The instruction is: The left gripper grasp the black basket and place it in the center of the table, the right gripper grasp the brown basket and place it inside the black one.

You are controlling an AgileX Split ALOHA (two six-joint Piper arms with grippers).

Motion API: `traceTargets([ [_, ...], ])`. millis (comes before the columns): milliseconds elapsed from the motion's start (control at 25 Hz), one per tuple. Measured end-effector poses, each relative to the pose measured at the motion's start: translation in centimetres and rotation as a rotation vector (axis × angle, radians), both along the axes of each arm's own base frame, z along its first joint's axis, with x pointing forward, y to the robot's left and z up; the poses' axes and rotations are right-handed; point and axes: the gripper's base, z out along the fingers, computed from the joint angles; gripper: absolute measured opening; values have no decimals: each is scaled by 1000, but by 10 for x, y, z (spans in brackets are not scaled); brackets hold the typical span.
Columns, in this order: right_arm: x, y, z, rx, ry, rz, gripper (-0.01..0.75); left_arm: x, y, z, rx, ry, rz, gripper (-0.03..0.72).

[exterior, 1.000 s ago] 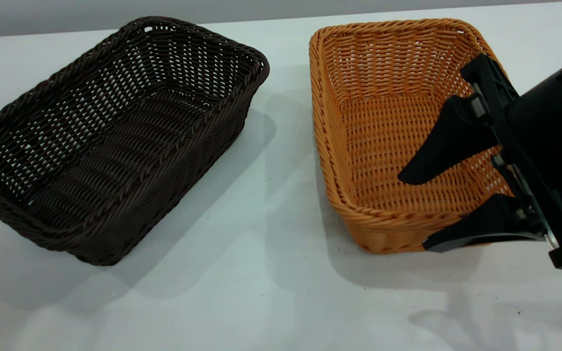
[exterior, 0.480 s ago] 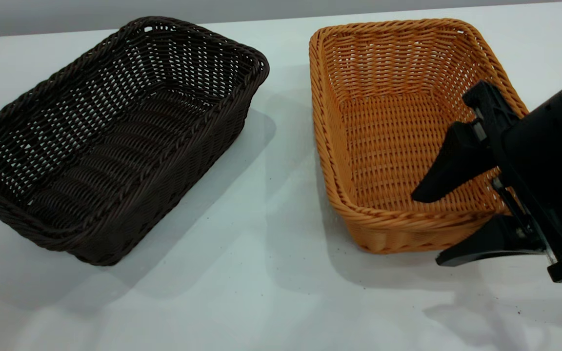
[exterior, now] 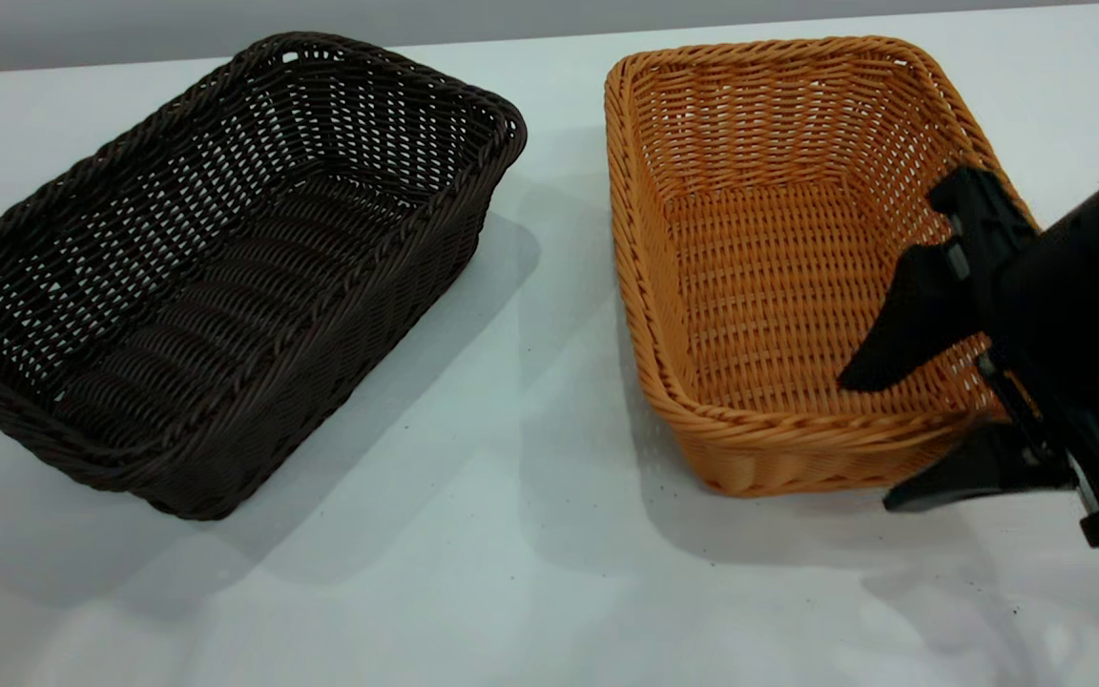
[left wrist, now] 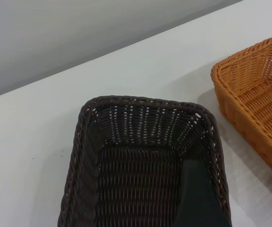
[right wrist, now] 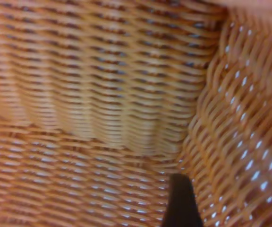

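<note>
The right gripper (exterior: 912,439) straddles the brown basket's (exterior: 750,239) near right rim, jaws wide, gripping nothing. The black basket (exterior: 216,267) sits left on the tabletop (exterior: 511,572), not centred; lifting brown first risks misordering.

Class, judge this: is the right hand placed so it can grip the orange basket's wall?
Probably yes: the right hand is open, one finger inside the orange basket, one outside its near corner, nothing between.
</note>
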Motion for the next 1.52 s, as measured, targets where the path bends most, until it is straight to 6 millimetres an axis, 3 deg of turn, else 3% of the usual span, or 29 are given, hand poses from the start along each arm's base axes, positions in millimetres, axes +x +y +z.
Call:
traceTargets([
  [360, 2, -2, -6, -32, -2, -16, 471, 0, 0, 0, -1, 5, -5, 382],
  [560, 2, -3, -7, -34, 0, -17, 415, -1, -1, 0, -1, 7, -7, 382],
  [1000, 2, -1, -6, -3, 12, -46, 118, 0, 0, 0, -1, 5, -6, 382],
  [1320, 5, -3, -5, -13, 2, -114, 116, -1, -1, -1, -2, 13, -14, 382],
  [1520, 7, -6, 2, -65, -96, -7, 114, -1, -2, -3, -13, 32, -13, 382],
])
